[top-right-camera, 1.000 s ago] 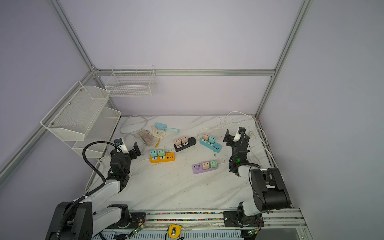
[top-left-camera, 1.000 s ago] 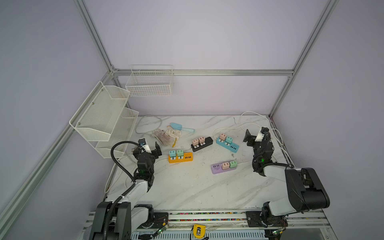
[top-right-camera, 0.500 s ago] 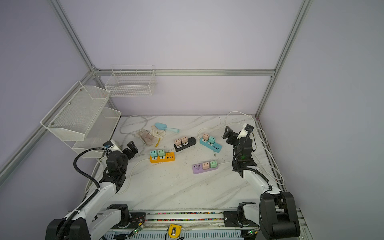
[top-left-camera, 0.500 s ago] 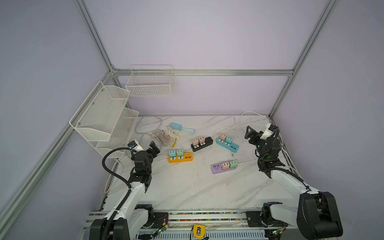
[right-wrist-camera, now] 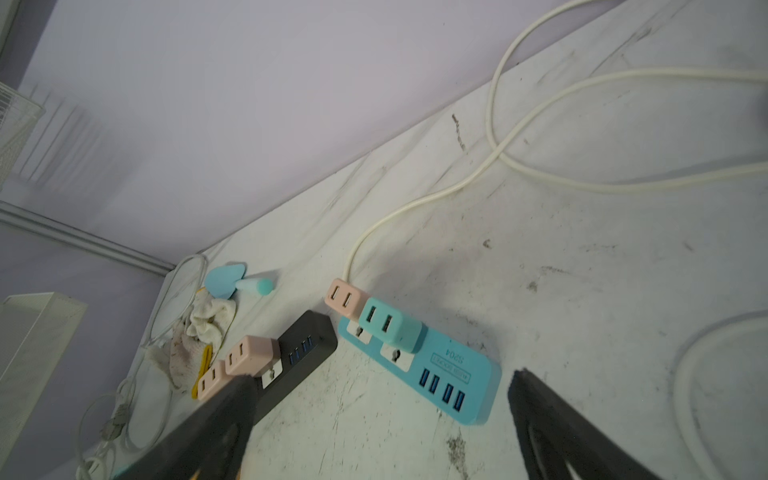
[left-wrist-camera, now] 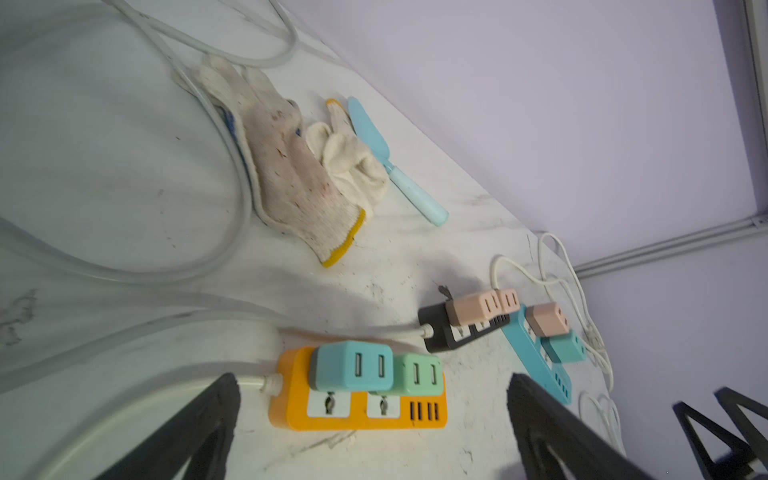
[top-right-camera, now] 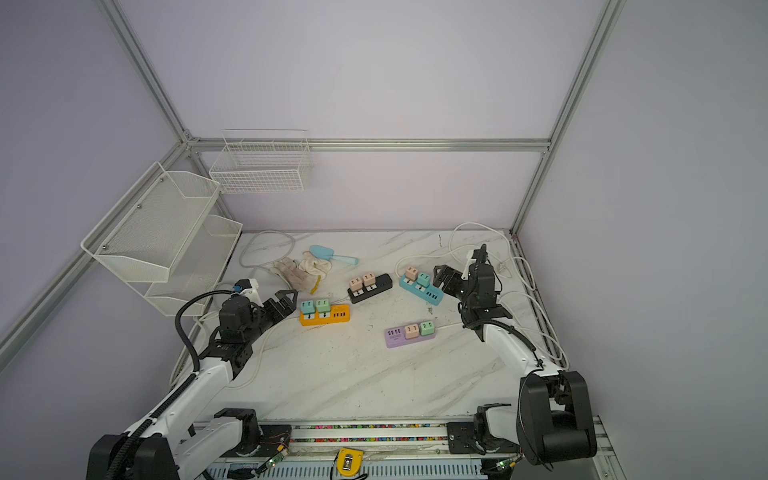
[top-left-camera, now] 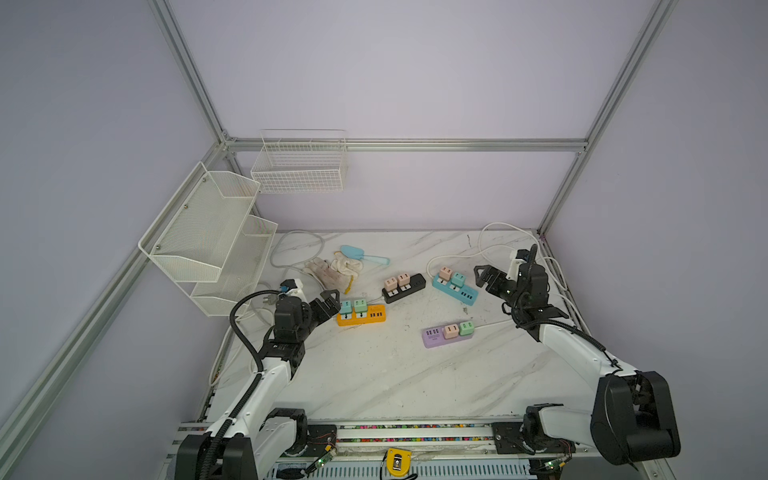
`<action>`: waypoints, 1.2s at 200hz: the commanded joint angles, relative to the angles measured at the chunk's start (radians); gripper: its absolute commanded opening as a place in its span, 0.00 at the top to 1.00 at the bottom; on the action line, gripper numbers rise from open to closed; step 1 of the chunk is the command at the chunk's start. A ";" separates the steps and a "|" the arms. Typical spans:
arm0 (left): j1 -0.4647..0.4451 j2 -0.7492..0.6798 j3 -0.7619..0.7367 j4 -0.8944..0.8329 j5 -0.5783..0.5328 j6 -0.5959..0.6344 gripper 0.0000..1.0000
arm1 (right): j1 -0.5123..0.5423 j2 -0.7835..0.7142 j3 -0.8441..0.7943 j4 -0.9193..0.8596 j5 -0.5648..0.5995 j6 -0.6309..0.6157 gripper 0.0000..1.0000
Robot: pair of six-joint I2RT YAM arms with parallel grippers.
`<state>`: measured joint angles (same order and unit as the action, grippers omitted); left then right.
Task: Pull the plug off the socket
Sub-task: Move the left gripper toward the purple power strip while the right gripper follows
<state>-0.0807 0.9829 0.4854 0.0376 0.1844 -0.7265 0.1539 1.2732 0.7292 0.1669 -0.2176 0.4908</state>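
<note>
Several socket strips lie on the marble table, each with two cube plugs in it. In both top views my left gripper [top-left-camera: 330, 303] [top-right-camera: 286, 301] stands open just left of the orange strip [top-left-camera: 360, 316]. That strip carries a teal plug [left-wrist-camera: 353, 365] and a green plug [left-wrist-camera: 417, 374], which lie ahead of the open left gripper [left-wrist-camera: 372, 386], untouched. My right gripper [top-left-camera: 481, 277] [right-wrist-camera: 382, 378] is open just right of the blue strip [top-left-camera: 455, 289] [right-wrist-camera: 436, 365], which holds a pink plug [right-wrist-camera: 345, 299] and a teal plug [right-wrist-camera: 388, 326]. Neither gripper holds anything.
A black strip [top-left-camera: 404, 287] with two pink plugs and a purple strip [top-left-camera: 446, 334] with a pink and a green plug lie between the arms. Work gloves [top-left-camera: 332, 270], a blue scoop [top-left-camera: 361, 254] and white cables [top-left-camera: 498, 249] lie at the back. White mesh shelves [top-left-camera: 208, 237] stand at the left.
The left gripper has moved right, up to the orange strip. The right gripper has moved left toward the blue strip. Both stayed open.
</note>
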 commanded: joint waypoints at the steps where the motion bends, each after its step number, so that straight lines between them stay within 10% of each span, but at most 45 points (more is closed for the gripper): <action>1: -0.083 -0.041 0.111 -0.098 0.059 -0.025 0.00 | 0.055 -0.029 0.018 -0.142 0.019 0.045 0.02; 102: -0.559 0.161 0.190 -0.058 -0.008 -0.150 0.14 | 0.119 -0.171 -0.031 -0.459 0.034 0.098 0.02; 240: -0.733 0.612 0.277 0.256 -0.020 -0.114 0.40 | 0.118 -0.220 -0.064 -0.443 0.022 0.111 0.03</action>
<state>-0.8108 1.5642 0.6937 0.1951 0.1875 -0.8532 0.2699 1.0695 0.6594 -0.2783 -0.2058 0.5869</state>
